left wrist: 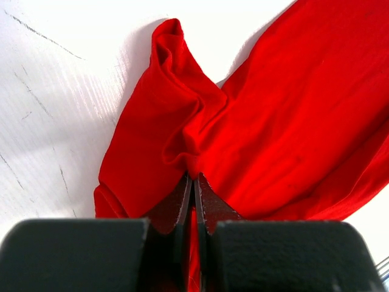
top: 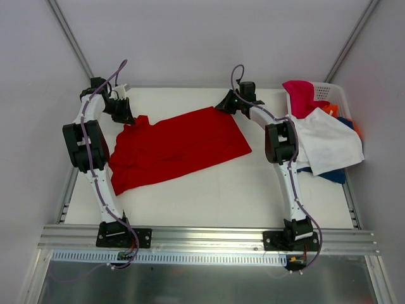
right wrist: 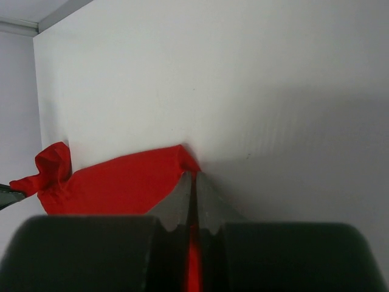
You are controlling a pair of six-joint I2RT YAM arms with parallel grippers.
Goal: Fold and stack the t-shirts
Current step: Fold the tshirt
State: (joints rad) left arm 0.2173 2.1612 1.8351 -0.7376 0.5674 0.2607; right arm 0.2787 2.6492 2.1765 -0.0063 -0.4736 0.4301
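Observation:
A bright red t-shirt (top: 177, 149) lies spread and rumpled across the white table (top: 209, 196). My left gripper (top: 124, 118) is at the shirt's far left corner, and its jaws (left wrist: 193, 177) are shut on a bunched fold of the red cloth (left wrist: 292, 121). At the far right corner my right gripper (top: 223, 106) is also shut, pinching the tip of the red fabric (right wrist: 121, 182) between its fingertips (right wrist: 193, 174). Between the two grippers the shirt's far edge rests on the table.
A white perforated basket (top: 335, 94) stands at the back right. A magenta pink tee (top: 302, 95) hangs out of it, a white tee (top: 329, 142) drapes over its front, and orange (top: 330, 111) and blue (top: 334, 175) cloth peek out. The right arm's elbow is next to the white tee.

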